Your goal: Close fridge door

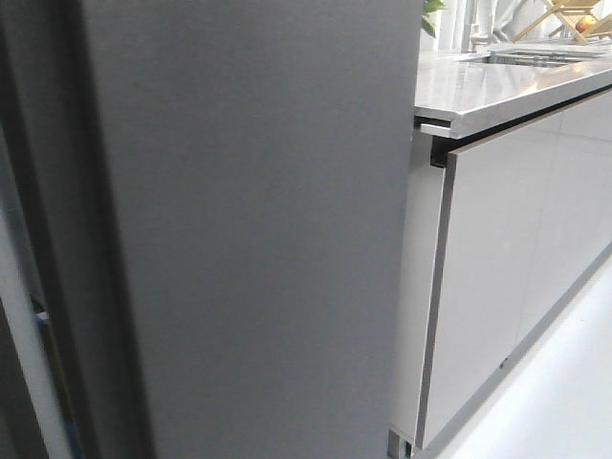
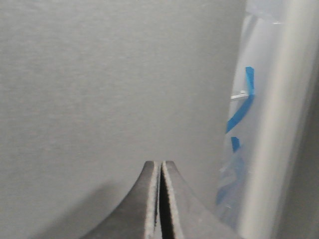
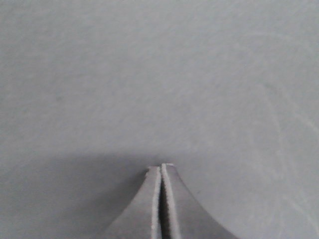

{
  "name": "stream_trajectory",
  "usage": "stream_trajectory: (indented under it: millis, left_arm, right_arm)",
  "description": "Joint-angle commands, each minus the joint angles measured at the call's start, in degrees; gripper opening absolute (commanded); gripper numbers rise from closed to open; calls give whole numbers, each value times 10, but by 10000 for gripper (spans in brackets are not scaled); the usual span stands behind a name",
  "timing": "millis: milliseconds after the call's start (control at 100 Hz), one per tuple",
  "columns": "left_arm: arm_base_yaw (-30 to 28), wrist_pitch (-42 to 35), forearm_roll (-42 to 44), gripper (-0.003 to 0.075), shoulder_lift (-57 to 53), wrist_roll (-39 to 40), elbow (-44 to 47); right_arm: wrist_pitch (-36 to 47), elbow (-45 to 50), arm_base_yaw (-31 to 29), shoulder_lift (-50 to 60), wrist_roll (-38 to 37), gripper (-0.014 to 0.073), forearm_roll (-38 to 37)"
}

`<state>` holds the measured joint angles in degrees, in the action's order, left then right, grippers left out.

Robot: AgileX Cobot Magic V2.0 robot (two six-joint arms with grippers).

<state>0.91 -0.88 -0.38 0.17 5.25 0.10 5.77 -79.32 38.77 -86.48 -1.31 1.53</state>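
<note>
In your front view, the tall, flat, matte dark grey fridge door fills most of the frame from the top edge to the bottom, standing just left of the kitchen counter and rising above it. Its thick edge shows along the left side, with a pale white strip beside it. Neither arm appears in this view.

To the right of the door you see the speckled grey stone countertop, and beneath it the glossy pale grey cabinet fronts running away to the right. A wooden rack stands at the far end of the counter.

Your left gripper has its two dark fingers pressed together, with only a thin seam between them and nothing held. The tips sit right up against the grey door panel, casting a shadow on it; you cannot tell whether they touch. Beside the panel you see a clear plastic film with blue tape marks.

Your right gripper is likewise pinched closed and empty, its tips close against the plain grey door surface, a shadow spread around them.
</note>
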Motion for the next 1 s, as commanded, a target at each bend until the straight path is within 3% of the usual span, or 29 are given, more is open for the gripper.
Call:
stream_trajectory:
  millis: [0,230,560,990]
  left_arm:
    - [5,-44,-1,-21,11,2,16]
    - [5,-44,-1,-21,11,2,16]
    - [5,-44,-1,-21,11,2,16]
    - [5,-44,-1,-21,11,2,16]
  right_arm:
    - [54,-44,2,-22,-10,-76,0]
    - [55,-92,2,-73,-18,-76,0]
    - [50,-87,-20,-65,-18,-76,-9]
    - [47,87,-88,110,-18,-76,-31]
